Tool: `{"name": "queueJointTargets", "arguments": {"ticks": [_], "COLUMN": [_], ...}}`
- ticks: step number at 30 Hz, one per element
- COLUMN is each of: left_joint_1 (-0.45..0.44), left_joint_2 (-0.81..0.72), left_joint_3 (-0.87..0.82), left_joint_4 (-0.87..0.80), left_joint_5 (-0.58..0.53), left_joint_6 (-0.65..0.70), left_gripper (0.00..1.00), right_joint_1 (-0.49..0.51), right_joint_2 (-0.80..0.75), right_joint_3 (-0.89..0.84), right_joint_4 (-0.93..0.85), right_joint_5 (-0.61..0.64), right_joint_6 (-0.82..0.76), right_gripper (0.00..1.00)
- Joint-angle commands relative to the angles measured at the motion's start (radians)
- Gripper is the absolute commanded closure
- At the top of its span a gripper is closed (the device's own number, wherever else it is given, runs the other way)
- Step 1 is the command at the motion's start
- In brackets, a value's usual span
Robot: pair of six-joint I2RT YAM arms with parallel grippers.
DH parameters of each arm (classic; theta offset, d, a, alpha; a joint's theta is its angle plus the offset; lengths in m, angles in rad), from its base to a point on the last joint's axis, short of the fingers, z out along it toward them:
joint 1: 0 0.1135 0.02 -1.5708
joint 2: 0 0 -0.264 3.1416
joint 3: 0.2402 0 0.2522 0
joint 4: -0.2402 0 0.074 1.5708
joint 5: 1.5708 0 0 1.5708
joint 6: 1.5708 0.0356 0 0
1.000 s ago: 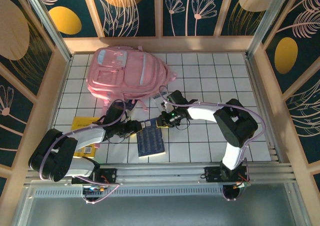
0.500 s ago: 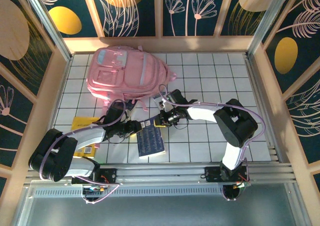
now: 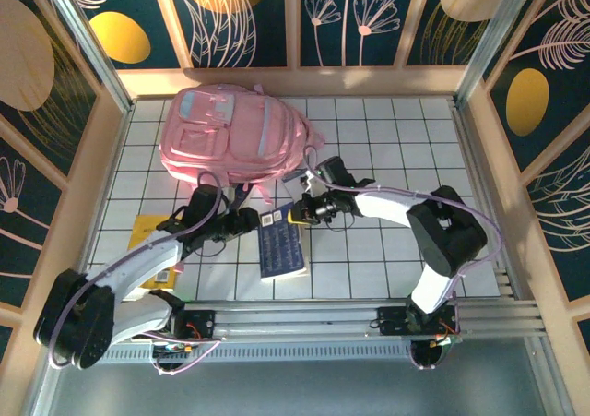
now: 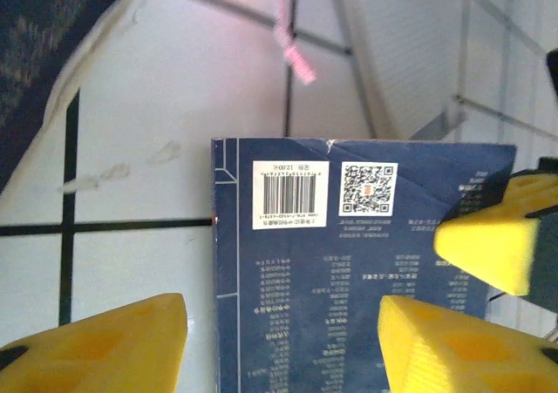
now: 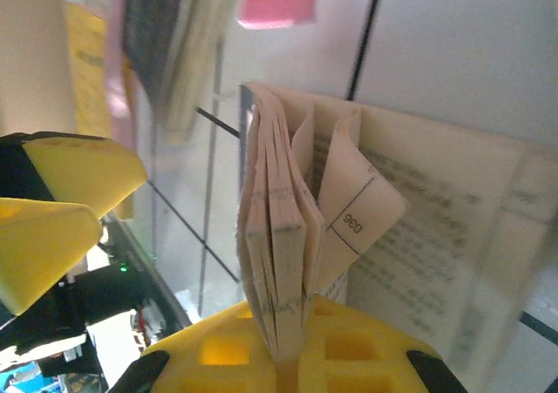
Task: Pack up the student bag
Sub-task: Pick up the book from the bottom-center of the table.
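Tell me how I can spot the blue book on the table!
Find the big pink backpack at the back of the tiled table. Just in front of it lies a dark blue book. Its blue cover sets it apart from the yellow book further left.

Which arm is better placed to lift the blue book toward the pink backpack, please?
Right: the right gripper is shut on pages of the blue book near the backpack; the left gripper is open over its cover.

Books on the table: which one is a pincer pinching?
The dark blue paperback book with the white barcode: the right pincer is shut on its page edges. The flat yellow book lies under the left arm.
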Motion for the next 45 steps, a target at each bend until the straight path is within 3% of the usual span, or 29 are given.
{"name": "queueJointTargets", "arguments": {"ticks": [1, 5, 11, 17, 21, 26, 37, 39, 40, 45], "left_joint_1": [0.0, 0.014, 0.063, 0.12, 0.122, 0.123, 0.122, 0.122, 0.122, 0.123], "left_joint_2": [-0.054, -0.092, -0.138, -0.199, -0.218, -0.225, -0.237, -0.245, -0.249, -0.278], "left_joint_3": [0.066, 0.114, 0.14, 0.124, 0.083, 0.061, 0.008, 0.019, 0.027, 0.068], "left_joint_4": [-0.115, -0.146, -0.096, 0.019, 0.215, 0.35, 0.535, 0.532, 0.522, 0.485], "left_joint_5": [-0.043, -0.032, 0.077, 0.25, 0.421, 0.5, 0.541, 0.534, 0.529, 0.44], "left_joint_6": [0.06, 0.107, 0.148, 0.157, 0.087, 0.039, -0.056, -0.05, -0.041, -0.028], "left_gripper": [0.36, 0.29, 0.17, 0.15, 0.16, 0.3, 0.9, 1.0, 1.0, 1.0], "right_joint_1": [-0.004, -0.008, -0.037, -0.062, -0.064, -0.064, -0.067, -0.075, -0.079, -0.089], "right_joint_2": [-0.083, -0.131, -0.177, -0.215, -0.226, -0.231, -0.235, -0.234, -0.235, -0.246], "right_joint_3": [0.053, 0.123, 0.234, 0.286, 0.305, 0.319, 0.317, 0.323, 0.326, 0.327], "right_joint_4": [-0.018, -0.073, -0.131, -0.111, -0.08, -0.062, -0.027, -0.054, -0.068, -0.124], "right_joint_5": [-0.084, -0.087, -0.169, -0.298, -0.369, -0.395, -0.351, -0.307, -0.282, -0.077], "right_joint_6": [-0.056, -0.102, -0.145, -0.142, -0.125, -0.112, -0.07, -0.08, -0.085, -0.084], "right_gripper": [1.0, 1.0, 1.0, 1.0, 1.0, 1.0, 0.99, 0.94, 0.87, 0.37]}}
